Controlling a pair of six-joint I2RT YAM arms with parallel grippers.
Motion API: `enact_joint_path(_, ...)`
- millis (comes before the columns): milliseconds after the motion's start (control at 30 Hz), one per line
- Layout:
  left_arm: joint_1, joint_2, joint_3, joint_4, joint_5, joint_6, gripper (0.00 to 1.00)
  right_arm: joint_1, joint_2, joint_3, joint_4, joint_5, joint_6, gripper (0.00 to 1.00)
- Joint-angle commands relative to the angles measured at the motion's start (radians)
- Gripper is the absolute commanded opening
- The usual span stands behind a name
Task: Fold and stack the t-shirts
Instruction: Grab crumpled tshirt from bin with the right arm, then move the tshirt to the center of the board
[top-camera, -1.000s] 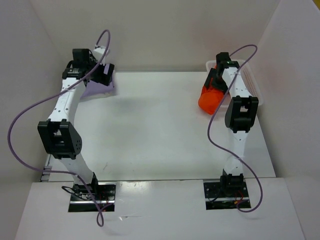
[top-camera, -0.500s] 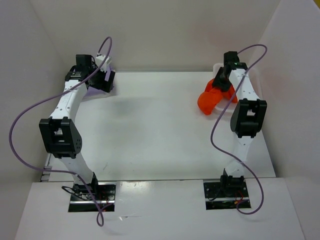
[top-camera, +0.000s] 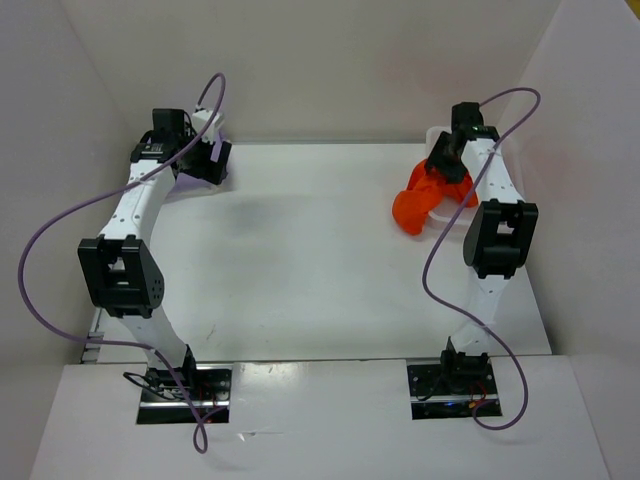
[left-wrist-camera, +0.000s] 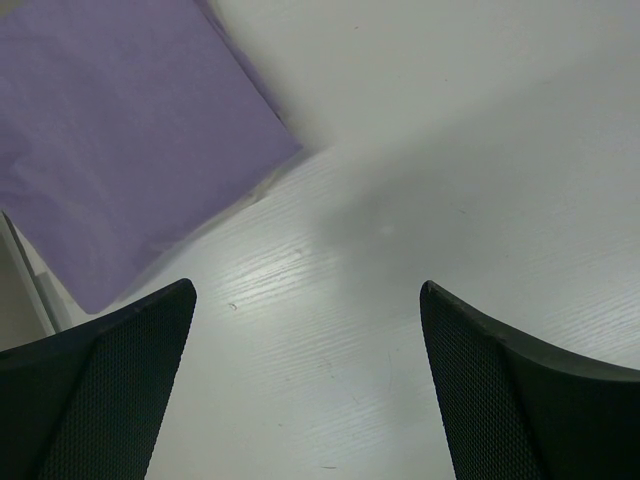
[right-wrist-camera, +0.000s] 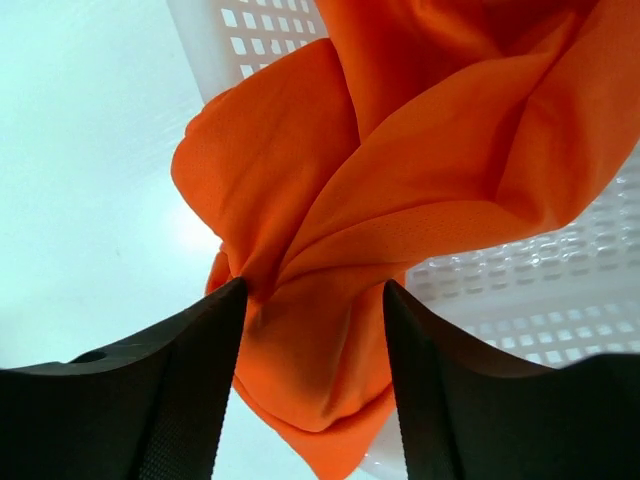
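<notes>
left gripper (left-wrist-camera: 305, 290): mine, jaws spread wide, nothing between them. it hovers over the table (top-camera: 310, 260) at the far left corner.
lavender t-shirt (left-wrist-camera: 130, 130): lies flat and smooth on the table with a clean squared corner, just beside my left gripper. it is clear of both fingers.
right gripper (right-wrist-camera: 315, 285): partly closed, fingers closing around a bunched fold of the orange t-shirt (right-wrist-camera: 400, 150). cloth fills the gap between the pads.
orange t-shirt position: far right of the table, crumpled and lying under my right gripper. the upper part drapes across the basket wall, the lower part trails toward the table on the left of the basket.
basket (right-wrist-camera: 560, 280): white mesh, far right corner, right behind the orange cloth. i can't tell what is inside it.
</notes>
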Motion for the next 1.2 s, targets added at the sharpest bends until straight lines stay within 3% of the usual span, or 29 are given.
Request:
enact_joint_path(0, 0.0, -0.054, -0.011, 0.025, 0.008, 0.012, 0.99, -0.008, -0.044, -0.022, 0.004, 0.001, -0.001, 0.65)
enact_joint_path(33, 0.0, -0.054, -0.011, 0.025, 0.008, 0.012, 0.99, -0.008, -0.044, -0.033, 0.015, 0.001, -0.001, 0.65)
enact_joint_path(67, 0.0, -0.054, -0.011, 0.025, 0.008, 0.012, 0.99, -0.008, -0.044, -0.046, 0.024, 0.001, -0.001, 0.54)
enact_joint_path(133, 0.0, -0.054, -0.011, 0.025, 0.008, 0.012, 0.99, -0.008, -0.044, -0.047, 0.024, 0.001, -0.001, 0.28)
enact_joint_path(167, 0.0, -0.054, -0.011, 0.025, 0.008, 0.012, 0.99, -0.008, -0.044, -0.047, 0.024, 0.001, 0.008, 0.02)
enact_joint_path(200, 0.0, -0.063, -0.011, 0.025, 0.008, 0.021, 0.99, -0.008, -0.053, -0.047, 0.024, 0.001, 0.008, 0.0)
enact_joint_path(533, 0.0, -0.082, -0.02, 0.025, -0.01, 0.021, 0.99, -0.008, -0.263, -0.028, 0.08, 0.074, 0.028, 0.0)
enact_joint_path(667, 0.0, -0.102, -0.02, 0.025, -0.01, 0.021, 0.99, 0.063, -0.361, -0.048, 0.115, 0.172, 0.038, 0.0)
enact_joint_path(800, 0.0, -0.121, -0.02, 0.025, -0.01, 0.012, 0.99, 0.257, -0.492, -0.093, 0.222, 0.373, 0.022, 0.0)
enact_joint_path(933, 0.0, -0.152, -0.029, 0.025, -0.03, 0.012, 0.99, 0.495, -0.572, 0.013, 0.343, 0.603, -0.157, 0.0)
enact_joint_path(1033, 0.0, -0.175, -0.029, 0.034, -0.064, 0.003, 0.99, 0.645, -0.566, 0.171, 0.371, 0.596, -0.284, 0.0)
enact_joint_path(1167, 0.0, -0.197, -0.052, 0.043, -0.146, 0.003, 0.99, 0.702, -0.471, 0.37, 0.255, 0.459, -0.279, 0.0)
